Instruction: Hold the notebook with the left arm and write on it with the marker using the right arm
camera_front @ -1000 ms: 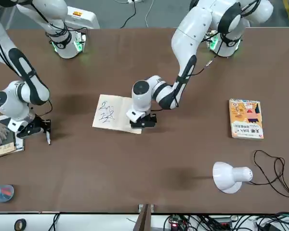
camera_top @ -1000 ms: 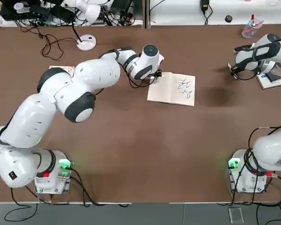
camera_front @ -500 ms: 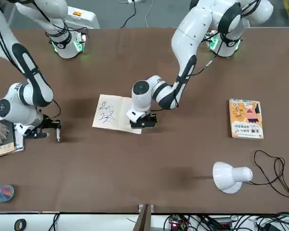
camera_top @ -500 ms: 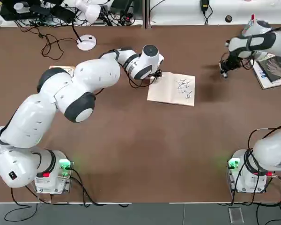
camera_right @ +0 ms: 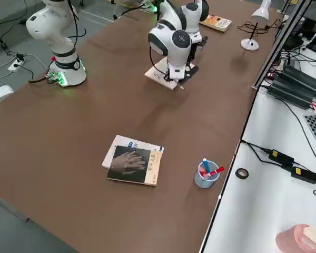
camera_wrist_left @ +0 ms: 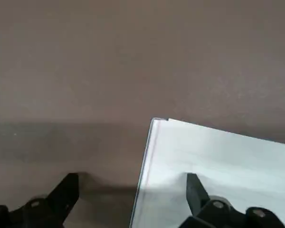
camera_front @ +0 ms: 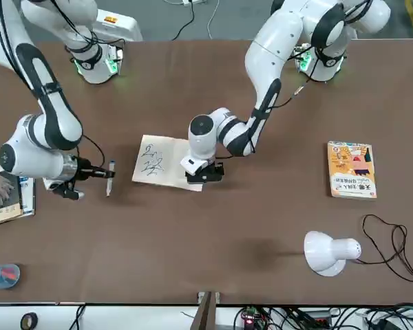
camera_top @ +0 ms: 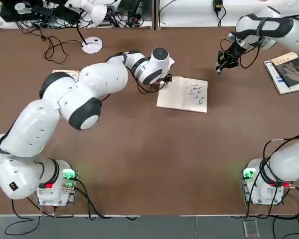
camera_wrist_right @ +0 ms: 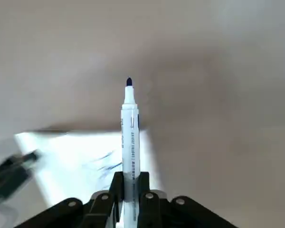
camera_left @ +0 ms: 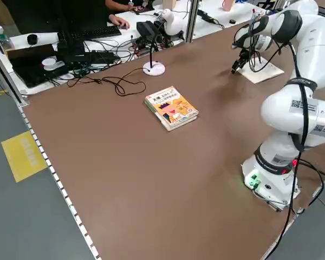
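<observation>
The notebook (camera_top: 183,94) lies open on the brown table, with black scribbles on its right page. My left gripper (camera_top: 164,78) is down at the notebook's left edge, and it is open. In the left wrist view one fingertip (camera_wrist_left: 194,187) rests over the pale page (camera_wrist_left: 218,156) and the other over bare table. My right gripper (camera_front: 96,170) hovers to the right of the notebook (camera_front: 158,162), shut on the blue and white marker (camera_front: 109,180). The right wrist view shows the marker (camera_wrist_right: 129,133) upright between the fingers, tip out, with the notebook (camera_wrist_right: 80,156) behind it.
A dark-covered book (camera_top: 288,69) lies at the far right. An orange-yellow book (camera_front: 352,170) and a white desk lamp (camera_front: 329,251) sit on the left arm's side. A clear cup of pens (camera_right: 205,174) stands near the table's far right corner.
My right gripper has carried the marker from beside the dark-covered book leftward toward the notebook. The left arm and the notebook have not moved.
</observation>
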`<action>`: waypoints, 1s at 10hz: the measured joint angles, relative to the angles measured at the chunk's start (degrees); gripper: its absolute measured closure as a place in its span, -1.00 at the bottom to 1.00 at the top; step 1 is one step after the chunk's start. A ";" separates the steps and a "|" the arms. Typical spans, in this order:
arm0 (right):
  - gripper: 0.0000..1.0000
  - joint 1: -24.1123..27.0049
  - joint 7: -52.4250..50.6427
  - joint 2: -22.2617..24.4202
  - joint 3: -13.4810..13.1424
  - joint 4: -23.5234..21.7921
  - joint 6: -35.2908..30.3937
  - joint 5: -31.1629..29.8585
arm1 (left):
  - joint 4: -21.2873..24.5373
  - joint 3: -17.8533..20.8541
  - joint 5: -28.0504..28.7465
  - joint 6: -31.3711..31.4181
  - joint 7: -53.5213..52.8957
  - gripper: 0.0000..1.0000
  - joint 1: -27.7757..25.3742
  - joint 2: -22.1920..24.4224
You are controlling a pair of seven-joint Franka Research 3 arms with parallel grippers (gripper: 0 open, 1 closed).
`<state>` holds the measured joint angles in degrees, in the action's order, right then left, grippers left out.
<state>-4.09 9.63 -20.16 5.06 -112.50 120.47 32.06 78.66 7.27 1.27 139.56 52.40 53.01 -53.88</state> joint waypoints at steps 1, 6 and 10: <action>0.67 -0.11 0.66 0.35 -0.04 0.03 -2.67 3.60 | 0.00 0.00 0.00 0.00 0.00 -1.00 0.00 0.00; 0.67 0.05 4.93 0.02 -0.73 -0.82 -11.72 20.95 | 0.00 0.00 0.00 0.00 0.00 -1.00 0.00 0.00; 0.67 -1.55 7.07 -0.28 -0.47 -3.45 -12.41 28.16 | 0.00 0.00 0.00 0.00 -0.03 -1.00 0.00 0.00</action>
<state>-5.63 16.69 -20.44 4.59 -115.96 108.06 60.23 78.66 7.26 1.27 139.56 52.38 53.01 -53.88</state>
